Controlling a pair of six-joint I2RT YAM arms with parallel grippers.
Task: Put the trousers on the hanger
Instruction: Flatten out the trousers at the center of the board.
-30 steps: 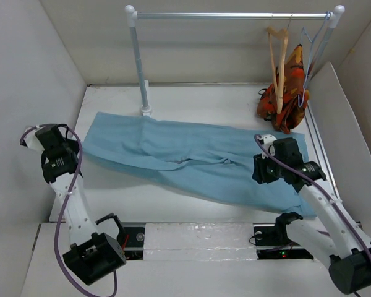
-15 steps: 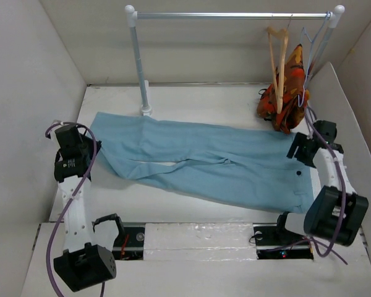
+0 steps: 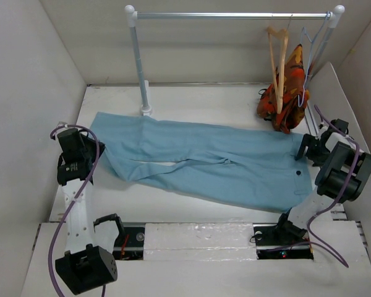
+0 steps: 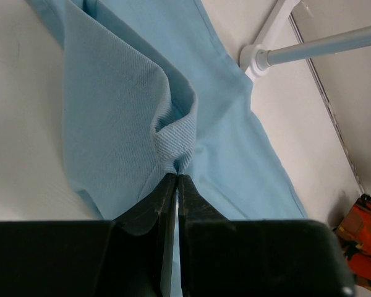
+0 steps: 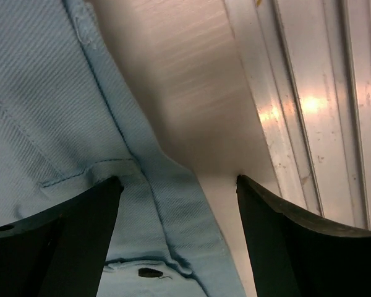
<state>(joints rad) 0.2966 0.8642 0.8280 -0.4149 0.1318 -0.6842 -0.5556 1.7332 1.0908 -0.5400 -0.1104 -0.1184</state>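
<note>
Top external view is showing the large, soft light-blue cloth trousers (image 3: 204, 161) lying flat across the white table (image 3: 204, 105), running from the leg ends at 9 o'clock to the waistband at 4 o'clock, with a small dark button (image 3: 297, 174) sitting near the waist edge. The tan wooden triangular hanger (image 3: 277, 62) is hanging by its metal hook from the silver metal rail (image 3: 232, 15) at 1 o'clock, well apart from the trousers and just beside an orange-red patterned garment (image 3: 287, 93) and a thin pale wire hanger (image 3: 309, 62). The left gripper (image 4: 176, 179) is pressing its black jaws together on a raised ridge of the ribbed twill cloth near the leg end at 9 o'clock. The right gripper (image 5: 179, 185) is hovering with its jaws spread at 3 o'clock, one over the stitched waistband corner and the other over bare table beside a shiny metal track, pinching nothing. The cloth is looking light, limp and matte, so it is likely going to sag, bunch and drape rather than hold shape, and it may be sliding off the smooth wooden bar unless balanced. The thick seamed waistband and the leg hems are seeming the firmest places to be taking hold.
</note>
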